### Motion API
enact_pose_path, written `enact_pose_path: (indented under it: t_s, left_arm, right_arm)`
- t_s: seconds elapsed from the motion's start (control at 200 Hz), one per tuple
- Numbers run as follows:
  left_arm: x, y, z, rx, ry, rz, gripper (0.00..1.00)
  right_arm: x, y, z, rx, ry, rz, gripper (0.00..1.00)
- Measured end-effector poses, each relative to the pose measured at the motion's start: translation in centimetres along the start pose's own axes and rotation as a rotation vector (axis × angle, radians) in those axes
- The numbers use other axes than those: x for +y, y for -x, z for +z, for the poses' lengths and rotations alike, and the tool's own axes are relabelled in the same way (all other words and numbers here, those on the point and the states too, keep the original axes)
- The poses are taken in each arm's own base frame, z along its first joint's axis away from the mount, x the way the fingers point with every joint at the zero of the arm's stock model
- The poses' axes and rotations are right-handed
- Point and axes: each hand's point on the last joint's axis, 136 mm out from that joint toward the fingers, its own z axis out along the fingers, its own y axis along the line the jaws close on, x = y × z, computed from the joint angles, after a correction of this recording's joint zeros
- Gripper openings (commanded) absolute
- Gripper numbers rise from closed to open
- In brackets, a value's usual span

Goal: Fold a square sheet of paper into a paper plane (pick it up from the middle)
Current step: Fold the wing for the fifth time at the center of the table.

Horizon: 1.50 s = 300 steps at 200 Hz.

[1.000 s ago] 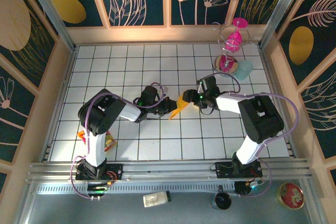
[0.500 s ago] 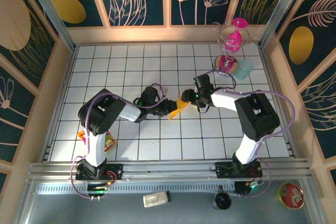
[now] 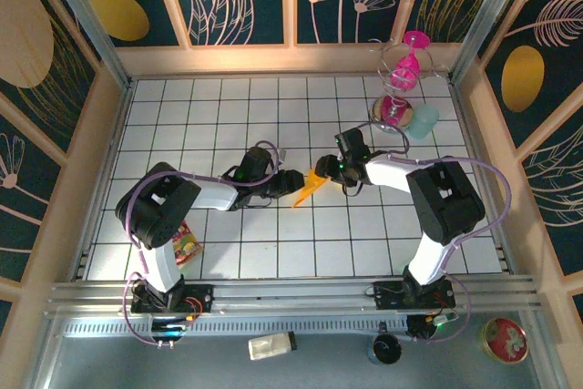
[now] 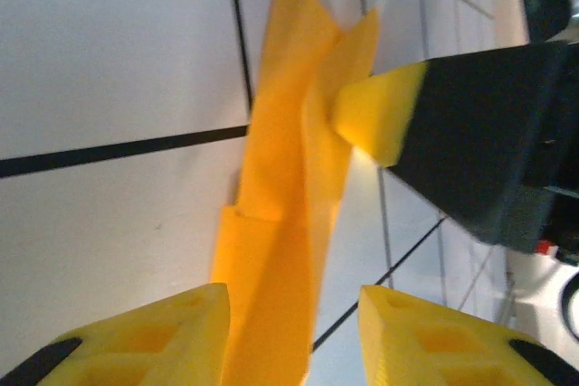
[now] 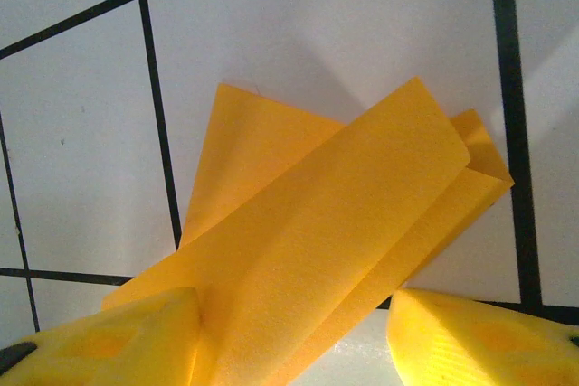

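1. While the folded paper (image 3: 310, 189) lay at the middle of the table (image 3: 273, 252), your left gripper (image 3: 291, 185) straddled one end, jaws apart
2. Your right gripper (image 3: 325, 171) was spread too, one finger (image 4: 375, 124) touching a flap
3. Unclamped, the creases could have sprung open

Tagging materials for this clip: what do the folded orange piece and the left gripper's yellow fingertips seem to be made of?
The paper plane: thin matte orange-yellow paper, sharp creases, layered flaps. The left gripper's fingertips: matte yellow, likely plastic or foam, with recessed pockets.

Paper plane (image 4: 289, 187) between spread left pincer (image 4: 294, 318) fingers (right pincer finger (image 4: 375, 119) touches fold).
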Motion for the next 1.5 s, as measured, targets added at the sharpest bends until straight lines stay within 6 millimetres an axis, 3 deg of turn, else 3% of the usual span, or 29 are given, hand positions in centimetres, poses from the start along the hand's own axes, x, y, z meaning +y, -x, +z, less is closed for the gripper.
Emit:
enact_pose_path:
  t_s: [0.23,0.786,1.236,1.502]
  left_arm:
    - [0.6,-1.4,0.4,0.032,0.046,0.024,0.38]
    - [1.7,-1.6,0.8,0.041,0.094,0.033,0.24]
    - [2.0,-1.7,1.1,0.077,0.139,0.041,0.22]
    - [2.0,-1.8,1.2,0.086,0.149,0.055,0.23]
  right_arm:
    - [-0.1,0.0,0.1,0.001,-0.004,0.01,0.58]
    - [-0.4,-0.1,0.2,0.001,-0.018,0.023,0.52]
    - [-0.5,-0.1,0.2,0.0,-0.02,0.024,0.51]
    - [0.5,0.5,-1.3,-0.04,0.025,0.015,0.52]
